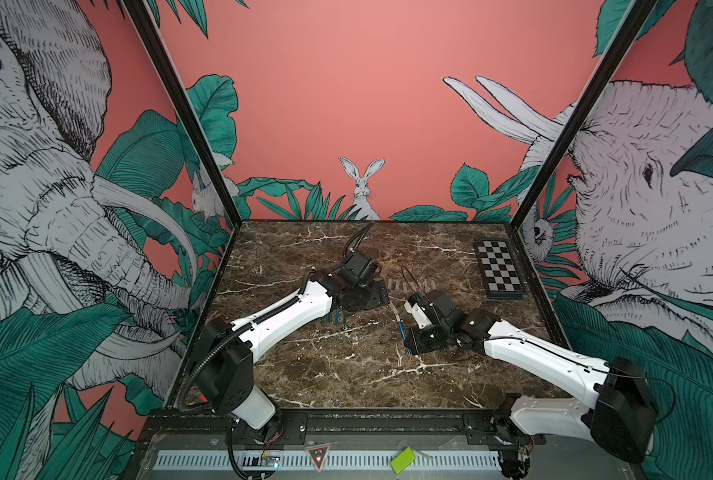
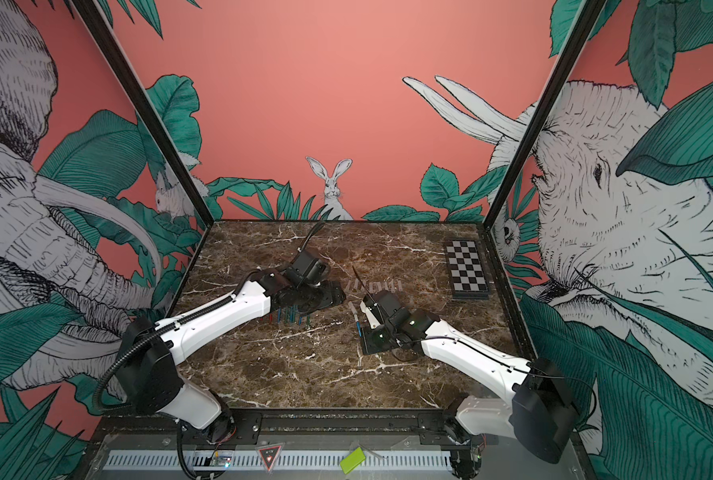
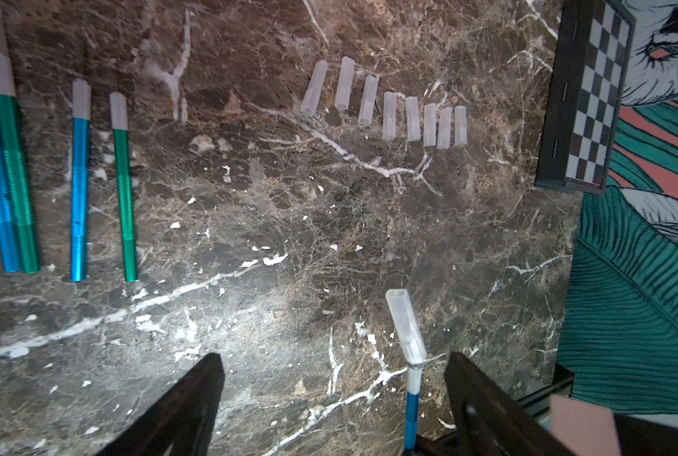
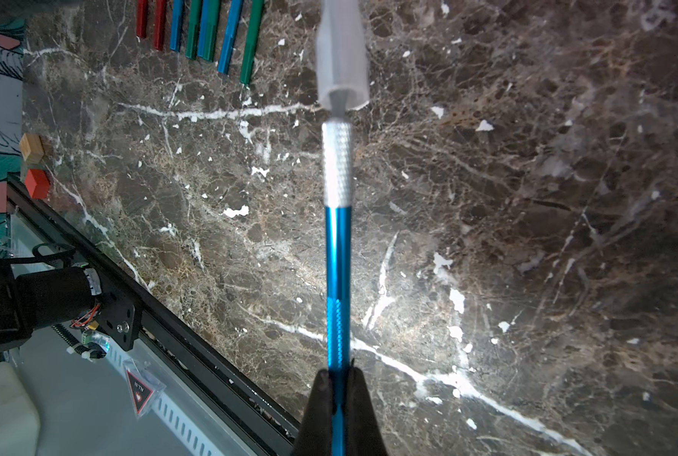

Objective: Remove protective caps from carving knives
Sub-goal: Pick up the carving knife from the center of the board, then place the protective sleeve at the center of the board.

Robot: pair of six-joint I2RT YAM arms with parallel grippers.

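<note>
Last capped knife, by the look of it. My right end effector [image 4: 339, 379] is clamped low on the blue knife [image 4: 337, 256], over the bench [image 3: 250, 237]. Its cap [image 3: 406, 327] is cloudy clear plastic, on the blade, with a gap at the knurled collar [image 4: 337, 166], so probably loose. My left end effector [image 3: 333, 357] is apart, with the cap just ahead of the gap, lower centre-right. Next: close on the cap and pull straight along the axis. Eight pulled caps [image 3: 388, 114] sit upper centre, bare knives [image 3: 80, 177] upper left.
</note>
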